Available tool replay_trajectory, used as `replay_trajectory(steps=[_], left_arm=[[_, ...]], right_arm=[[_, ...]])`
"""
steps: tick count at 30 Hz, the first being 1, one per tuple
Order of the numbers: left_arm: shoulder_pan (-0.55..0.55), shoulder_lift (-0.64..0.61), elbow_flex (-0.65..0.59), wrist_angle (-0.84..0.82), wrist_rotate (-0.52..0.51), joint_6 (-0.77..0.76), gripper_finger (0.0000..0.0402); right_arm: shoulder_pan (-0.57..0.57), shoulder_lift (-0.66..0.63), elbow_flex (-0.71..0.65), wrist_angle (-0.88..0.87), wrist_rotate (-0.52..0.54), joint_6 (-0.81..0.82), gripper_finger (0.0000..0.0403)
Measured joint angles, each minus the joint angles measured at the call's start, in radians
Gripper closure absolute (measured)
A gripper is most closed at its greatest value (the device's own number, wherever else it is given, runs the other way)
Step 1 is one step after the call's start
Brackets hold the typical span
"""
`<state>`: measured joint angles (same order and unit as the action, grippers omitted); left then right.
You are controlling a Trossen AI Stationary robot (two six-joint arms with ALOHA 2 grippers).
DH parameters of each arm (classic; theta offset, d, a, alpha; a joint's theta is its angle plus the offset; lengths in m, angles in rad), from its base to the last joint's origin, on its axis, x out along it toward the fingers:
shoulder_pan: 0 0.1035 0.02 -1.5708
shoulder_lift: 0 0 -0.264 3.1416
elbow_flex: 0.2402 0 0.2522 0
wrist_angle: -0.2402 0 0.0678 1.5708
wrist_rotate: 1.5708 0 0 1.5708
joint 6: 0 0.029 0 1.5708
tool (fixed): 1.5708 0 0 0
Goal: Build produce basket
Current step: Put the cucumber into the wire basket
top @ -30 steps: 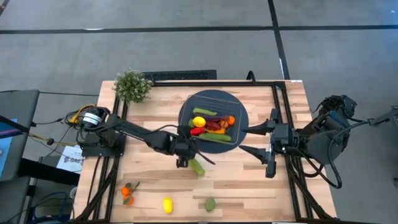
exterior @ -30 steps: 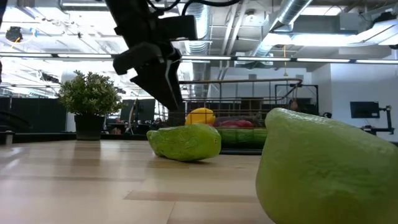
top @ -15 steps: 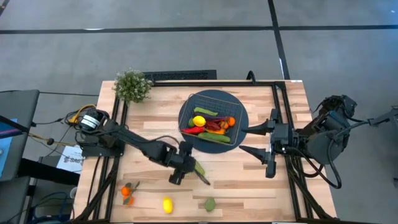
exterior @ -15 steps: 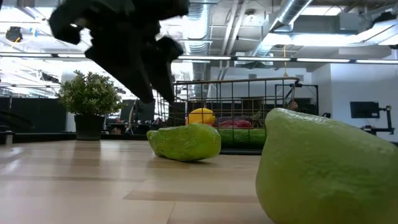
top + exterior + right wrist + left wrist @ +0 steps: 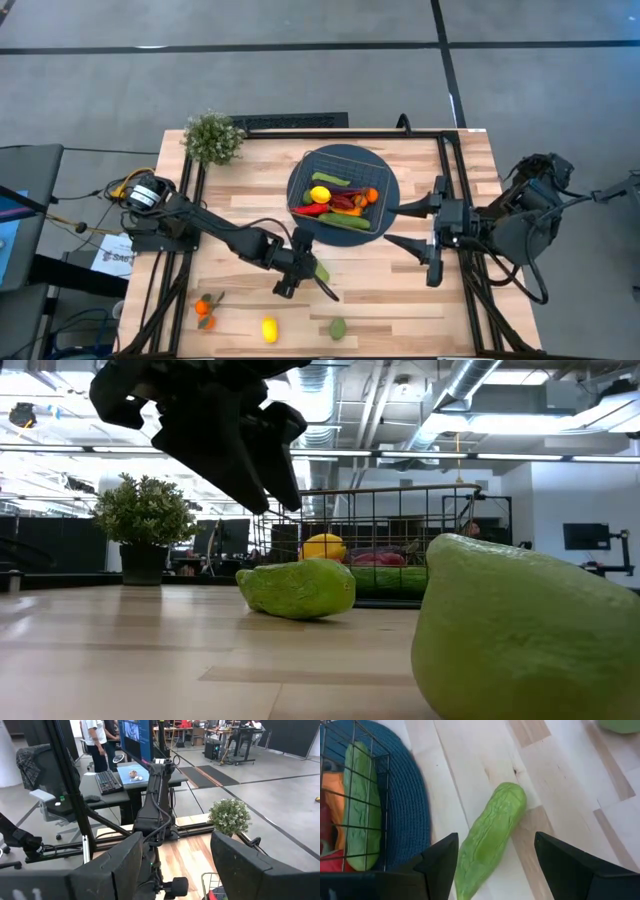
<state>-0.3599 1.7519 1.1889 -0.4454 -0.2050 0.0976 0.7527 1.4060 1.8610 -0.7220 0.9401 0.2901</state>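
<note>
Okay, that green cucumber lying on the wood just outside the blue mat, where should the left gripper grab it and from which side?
Grip the cucumber across its middle, coming straight down from above. It lies flat on the table, long and narrow, so the fingers close best across its width. The left gripper is open and already straddles it; the basket stands clear to one side.

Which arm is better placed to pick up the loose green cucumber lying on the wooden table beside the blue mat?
Left. The left gripper hangs open directly over the green ridged toy cucumber, fingers either side. The right gripper waits at the table's right edge, farther off.
</note>
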Motion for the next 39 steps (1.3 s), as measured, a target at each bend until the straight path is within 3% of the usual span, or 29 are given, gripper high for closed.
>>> replay_trajectory(steps=[11,16,31,39], left_arm=[[0.013,0.003,0.0,0.004,0.007,0.004,0.0152],[0.012,0.062,-0.002,0.043,0.021,0.007,0.0152],[0.037,0.132,0.007,0.053,-0.053,0.069,0.0152],[0.07,0.134,0.006,0.048,0.04,0.083,0.0152]], right_arm=[[0.006,0.055,-0.001,0.017,-0.002,-0.001,0.0148],[0.007,0.055,-0.001,0.024,-0.002,-0.001,0.0148],[0.013,0.055,-0.001,0.042,-0.003,-0.01,0.0148],[0.014,0.055,0.0,0.043,-0.003,-0.01,0.0148]])
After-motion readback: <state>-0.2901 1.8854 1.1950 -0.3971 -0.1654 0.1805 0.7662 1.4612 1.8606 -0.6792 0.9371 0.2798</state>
